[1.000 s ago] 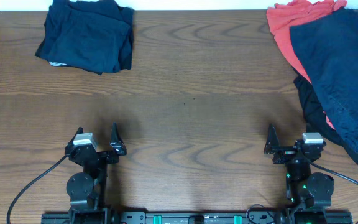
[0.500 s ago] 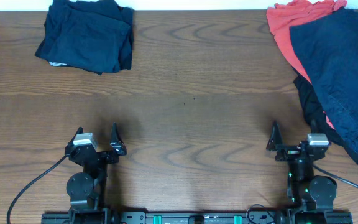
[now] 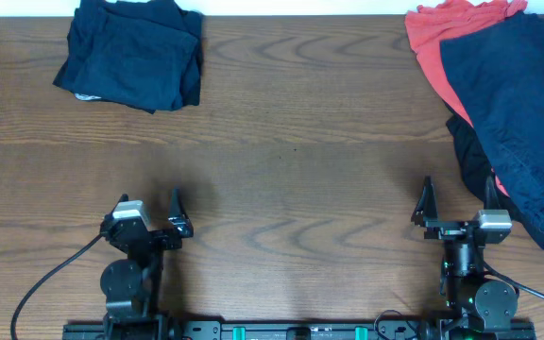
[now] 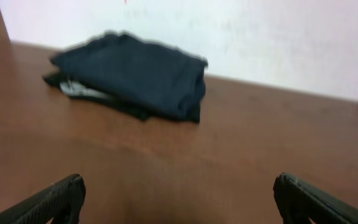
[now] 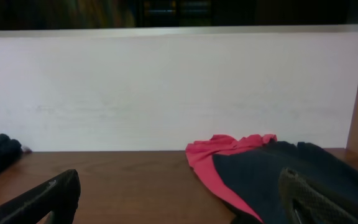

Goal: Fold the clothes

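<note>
Right gripper [image 3: 458, 200] shifted right, left gripper [image 3: 147, 203] idle, both jaws spread, clothes pile [image 3: 508, 94] cropped at edge

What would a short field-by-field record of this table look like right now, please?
surface: wooden table
far left: folded pile, dark navy
far right: navy garment spread loosely over coral-red T-shirt and black garment
left gripper: open, empty, near front edge
right gripper: open, empty, close to the black garment
</note>
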Motion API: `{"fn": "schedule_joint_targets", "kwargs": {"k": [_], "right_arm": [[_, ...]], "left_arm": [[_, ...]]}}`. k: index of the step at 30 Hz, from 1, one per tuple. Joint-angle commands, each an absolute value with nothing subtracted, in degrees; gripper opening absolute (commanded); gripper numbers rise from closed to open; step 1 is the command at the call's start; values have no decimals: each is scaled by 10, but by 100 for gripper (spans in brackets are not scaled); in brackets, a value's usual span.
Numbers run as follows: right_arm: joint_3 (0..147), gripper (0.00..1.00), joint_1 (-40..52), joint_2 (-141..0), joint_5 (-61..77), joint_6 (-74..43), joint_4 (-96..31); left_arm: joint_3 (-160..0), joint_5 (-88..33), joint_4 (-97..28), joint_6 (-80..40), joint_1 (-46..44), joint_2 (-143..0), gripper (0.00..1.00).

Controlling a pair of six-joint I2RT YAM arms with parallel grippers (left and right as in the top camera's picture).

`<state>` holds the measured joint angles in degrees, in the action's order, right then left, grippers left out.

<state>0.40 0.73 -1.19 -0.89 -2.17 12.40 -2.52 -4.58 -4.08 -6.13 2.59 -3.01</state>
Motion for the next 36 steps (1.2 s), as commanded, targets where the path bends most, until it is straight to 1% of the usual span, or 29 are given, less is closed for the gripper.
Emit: {"fn": "schedule_joint_targets", "kwargs": {"k": [1,6,9,13,19,25,29,36], "right_arm": [[16,99,11,-29,-4,4,131],[50,99,11,-97,-4,10,160],[78,99,11,-155,0,10,190],[129,99,11,-263,14,9,239],[212,99,11,-442,70,9,318],[300,99,11,-574,131,9,357],[370,99,11,-640,162,9,324],[520,99,9,-716,170,19,125]], "left_arm": [[-68,-61,-62,-58,28,-69,98],[-142,-61,-103,-58,28,-162,98],[-183,-72,-104,-58,28,-222,98],[-239,-92,-105,-58,28,-311,98],[-303,-159,-104,-58,28,-425,98],[-340,-191,-105,-64,28,-503,98],[-369,-193,-119,-76,28,-545,98],[-471,-193,-203,-76,28,-622,98]]}}
